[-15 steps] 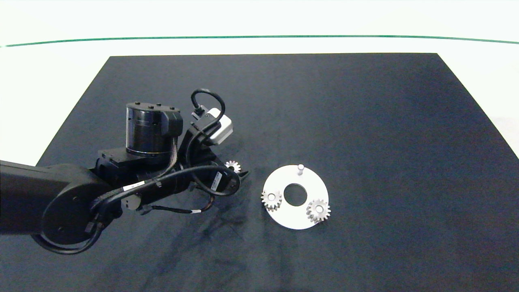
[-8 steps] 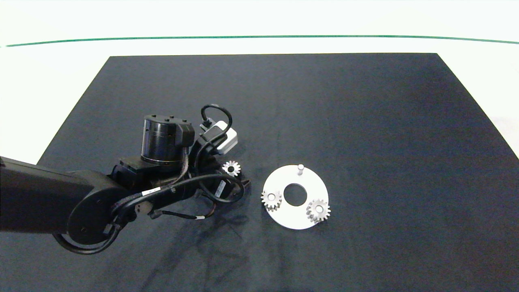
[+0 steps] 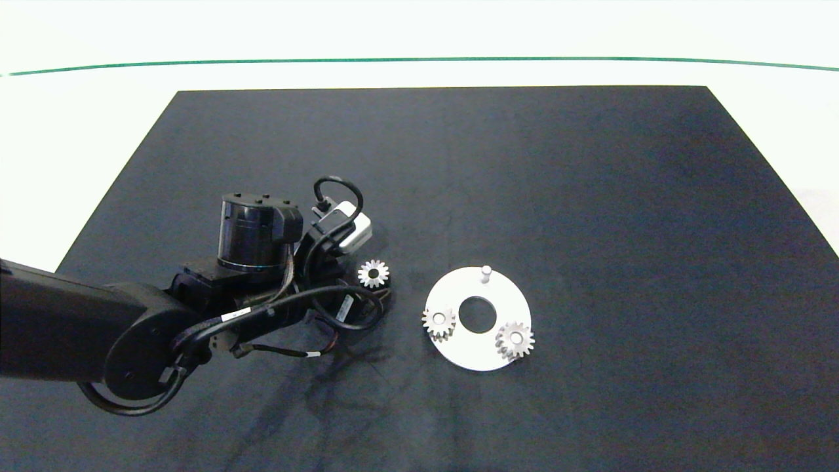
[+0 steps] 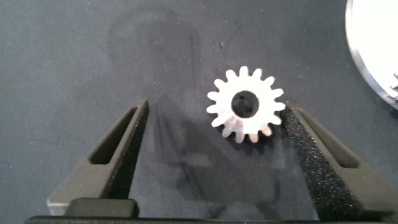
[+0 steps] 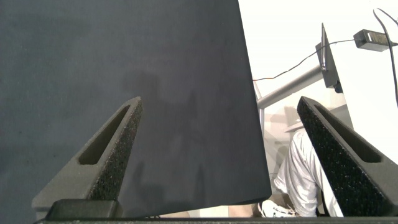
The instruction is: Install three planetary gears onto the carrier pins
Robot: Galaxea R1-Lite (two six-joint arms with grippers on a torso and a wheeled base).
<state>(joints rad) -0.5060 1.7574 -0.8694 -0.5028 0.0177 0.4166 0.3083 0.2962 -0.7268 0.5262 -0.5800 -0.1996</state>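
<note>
A white disc (image 3: 459, 351) lies on the black mat with three carrier pins. Two planetary gears (image 3: 438, 322) (image 3: 515, 339) sit on its near pins, and the far pin (image 3: 486, 273) is bare. A third gear (image 3: 373, 274) lies flat on the mat to the left of the disc. My left gripper (image 4: 217, 107) is open and low around this gear (image 4: 247, 104). One foam pad (image 4: 305, 146) touches the gear's teeth, while the other finger (image 4: 124, 146) stands well apart. The right gripper (image 5: 219, 102) is open and holds nothing; it does not show in the head view.
The left arm (image 3: 98, 328) lies across the mat's left part. The disc's rim (image 4: 373, 37) shows close beyond the loose gear. In the right wrist view the mat's edge (image 5: 252, 124) borders a white floor, a metal stand and a person's leg (image 5: 301, 174).
The left wrist moved right toward the loose gear, then drew back slightly left and sank. The gear and the disc have stayed where they were.
</note>
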